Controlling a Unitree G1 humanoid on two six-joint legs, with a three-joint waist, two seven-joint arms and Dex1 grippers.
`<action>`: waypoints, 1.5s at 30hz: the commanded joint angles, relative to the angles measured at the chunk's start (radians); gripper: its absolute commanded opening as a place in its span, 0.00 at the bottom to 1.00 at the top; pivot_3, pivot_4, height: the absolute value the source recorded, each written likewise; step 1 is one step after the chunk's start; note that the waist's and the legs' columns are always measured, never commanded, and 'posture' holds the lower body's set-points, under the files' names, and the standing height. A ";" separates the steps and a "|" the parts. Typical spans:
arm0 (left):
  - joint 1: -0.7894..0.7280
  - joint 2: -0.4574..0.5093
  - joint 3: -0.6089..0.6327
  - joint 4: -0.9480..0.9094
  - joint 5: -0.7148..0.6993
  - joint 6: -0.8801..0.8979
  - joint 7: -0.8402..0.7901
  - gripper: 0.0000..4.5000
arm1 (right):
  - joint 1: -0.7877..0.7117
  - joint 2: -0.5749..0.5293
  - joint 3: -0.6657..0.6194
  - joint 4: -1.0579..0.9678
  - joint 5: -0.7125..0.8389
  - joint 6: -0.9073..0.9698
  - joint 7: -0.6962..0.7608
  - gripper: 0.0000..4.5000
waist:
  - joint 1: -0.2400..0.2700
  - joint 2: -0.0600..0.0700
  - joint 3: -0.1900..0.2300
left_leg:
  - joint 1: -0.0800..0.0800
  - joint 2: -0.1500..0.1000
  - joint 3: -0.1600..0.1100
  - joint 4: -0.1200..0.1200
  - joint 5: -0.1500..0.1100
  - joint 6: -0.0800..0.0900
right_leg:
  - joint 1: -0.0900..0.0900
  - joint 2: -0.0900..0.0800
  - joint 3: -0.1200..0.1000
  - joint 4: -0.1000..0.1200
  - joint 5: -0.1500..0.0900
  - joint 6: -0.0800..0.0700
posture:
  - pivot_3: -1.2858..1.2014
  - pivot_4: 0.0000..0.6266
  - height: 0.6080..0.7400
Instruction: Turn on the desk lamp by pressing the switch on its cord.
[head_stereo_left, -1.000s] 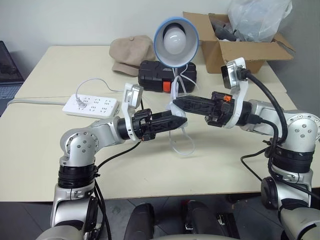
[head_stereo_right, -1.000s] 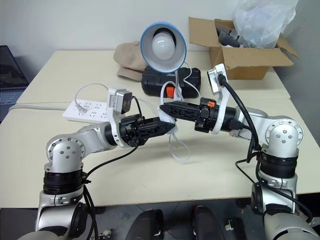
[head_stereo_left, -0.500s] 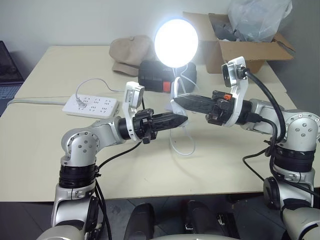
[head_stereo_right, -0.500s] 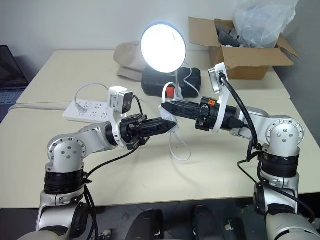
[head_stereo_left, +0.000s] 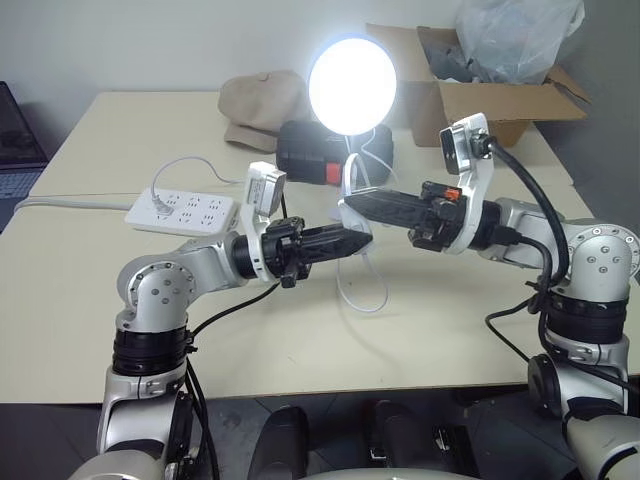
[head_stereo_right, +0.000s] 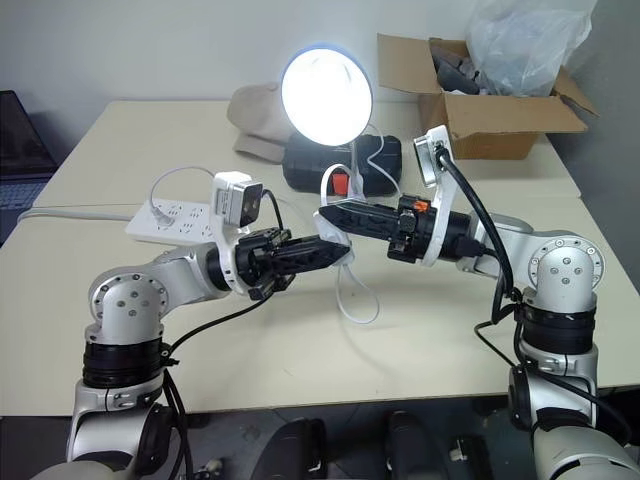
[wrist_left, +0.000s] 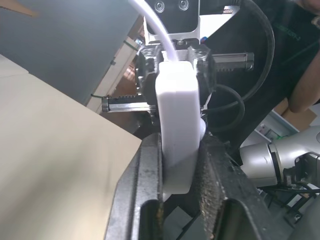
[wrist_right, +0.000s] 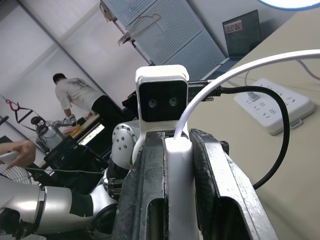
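Left eye view first: both arms meet mid-frame over the tabletop (head_stereo_left: 90, 270), and the switch (wrist_left: 176, 125) sits right between them. The left gripper (head_stereo_left: 362, 238) comes in from the left, its fingers (wrist_left: 137, 200) clamped on either side of one end of the switch. The right gripper (head_stereo_left: 348, 203) comes in from the right, just above, and its fingers (wrist_right: 220, 185) are clenched on the other end. From there the cord (head_stereo_left: 372, 296) hangs in a loose loop down to the tabletop, just below center.

Further back, left of center, a white power strip (head_stereo_left: 182, 212) lies flat with a plug in it. Behind the grippers is a black case (head_stereo_left: 305, 152) with an orange latch, and the desk lamp (head_stereo_left: 352, 86) stands at top center, lit up and glaring bright. A tan cap (head_stereo_left: 262, 102) sits to its left and an open cardboard box (head_stereo_left: 480, 100) with a plastic bag in it is at the upper right.
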 joint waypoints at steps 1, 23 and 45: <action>-0.007 0.018 0.020 -0.019 -0.041 0.012 -0.017 0.44 | -0.010 -0.010 -0.007 -0.023 0.034 -0.024 0.013 0.07 | 0.000 0.000 0.000 | 0.000 0.000 0.000 0.000 0.000 0.000 | 0.000 0.000 0.000 0.000 0.000 0.000 | 0.52 0.24 1.00; 0.003 0.080 0.045 -0.027 -0.067 0.013 -0.034 1.00 | -0.020 -0.005 -0.002 -0.004 0.041 -0.043 0.000 0.07 | 0.000 0.000 0.000 | 0.000 0.000 0.000 0.000 0.000 0.000 | 0.000 0.000 0.000 0.000 0.000 0.000 | 0.52 0.24 1.00; 0.134 0.387 0.037 -0.261 0.186 -0.180 -0.118 1.00 | 0.027 -0.002 0.088 0.220 -0.417 -0.120 -0.101 0.07 | 0.001 -0.001 0.001 | 0.000 0.000 0.000 -0.001 0.000 0.000 | -0.001 0.000 0.000 -0.001 0.000 0.000 | 0.52 0.24 1.00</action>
